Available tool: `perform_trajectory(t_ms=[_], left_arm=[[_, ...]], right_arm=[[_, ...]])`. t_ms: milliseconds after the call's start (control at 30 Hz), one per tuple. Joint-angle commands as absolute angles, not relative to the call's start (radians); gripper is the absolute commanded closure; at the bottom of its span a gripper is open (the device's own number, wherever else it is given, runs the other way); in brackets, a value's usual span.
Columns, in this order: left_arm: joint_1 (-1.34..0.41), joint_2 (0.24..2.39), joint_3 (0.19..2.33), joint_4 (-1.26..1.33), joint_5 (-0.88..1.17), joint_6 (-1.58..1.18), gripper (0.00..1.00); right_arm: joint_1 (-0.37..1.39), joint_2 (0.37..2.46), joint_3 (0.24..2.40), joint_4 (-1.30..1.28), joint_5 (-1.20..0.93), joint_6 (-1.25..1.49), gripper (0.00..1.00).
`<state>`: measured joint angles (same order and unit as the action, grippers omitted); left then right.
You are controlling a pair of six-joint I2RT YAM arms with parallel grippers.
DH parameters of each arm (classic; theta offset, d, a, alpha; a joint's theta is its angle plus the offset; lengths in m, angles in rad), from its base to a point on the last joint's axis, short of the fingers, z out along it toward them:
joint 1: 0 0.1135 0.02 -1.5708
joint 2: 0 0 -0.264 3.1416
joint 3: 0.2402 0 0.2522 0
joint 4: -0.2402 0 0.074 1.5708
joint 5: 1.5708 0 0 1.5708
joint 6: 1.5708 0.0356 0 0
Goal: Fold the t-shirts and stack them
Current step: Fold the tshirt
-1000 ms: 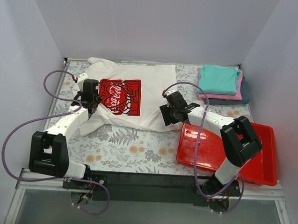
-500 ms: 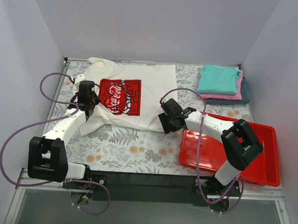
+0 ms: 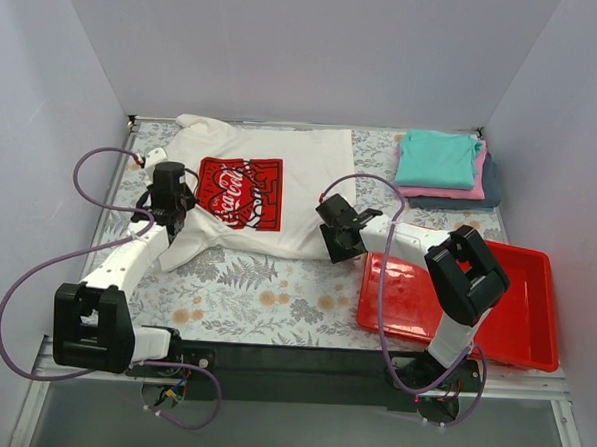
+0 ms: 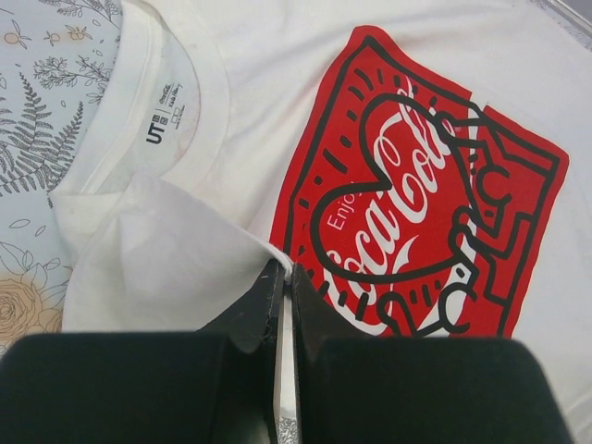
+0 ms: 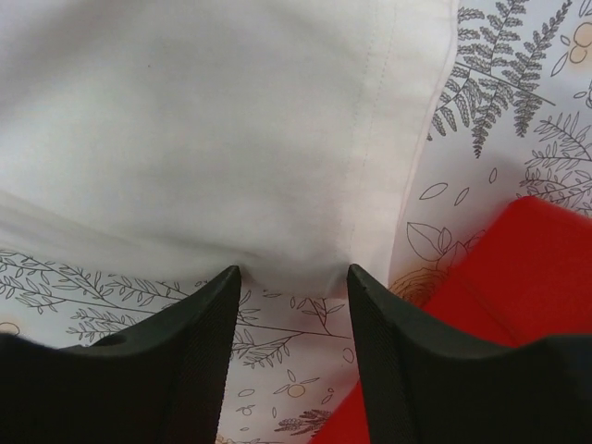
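The white t-shirt with a red logo print lies spread on the floral table; it shows in the left wrist view and the right wrist view. My left gripper is shut on a fold of its sleeve cloth next to the collar. My right gripper is open, its jaws straddling the shirt's bottom corner at the hem. Folded teal, pink and dark blue-grey t-shirts sit stacked at the back right.
A red plastic tray sits at the front right, its corner just right of my right gripper, and shows in the right wrist view. White walls close in the table on three sides.
My right gripper has lowered to the shirt's bottom hem. The red tray has shifted slightly. My left gripper has stayed nearly in place, still holding sleeve cloth.
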<state>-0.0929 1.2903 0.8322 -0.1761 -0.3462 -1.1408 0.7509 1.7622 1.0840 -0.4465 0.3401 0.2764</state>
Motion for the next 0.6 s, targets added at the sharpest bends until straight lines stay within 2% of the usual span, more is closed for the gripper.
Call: perform_trajectory(t_ms=[0,167,267,333,567], left_arm=[[-0.081,1.243,0.825,-0.173,-0.363,-1.123,1.00],[-0.063,1.243,0.827,-0.183,-0.370,-1.120,1.00],[-0.060,1.226,0.824,-0.181,-0.379,-1.120,1.00],[-0.060,1.215,0.818,-0.178,-0.383,-1.117,1.00],[-0.060,1.187,0.810,-0.167,-0.394,-1.112,1.00]], right_arm=[[0.726,1.816,1.031,-0.560,0.378,0.272,0.59],[0.724,1.827,1.009,-0.509,0.266,0.233,0.74],[0.727,1.827,1.009,-0.505,0.239,0.222,0.91],[0.730,1.821,1.012,-0.505,0.239,0.213,0.99],[0.752,1.773,1.020,-0.505,0.177,0.169,0.99]])
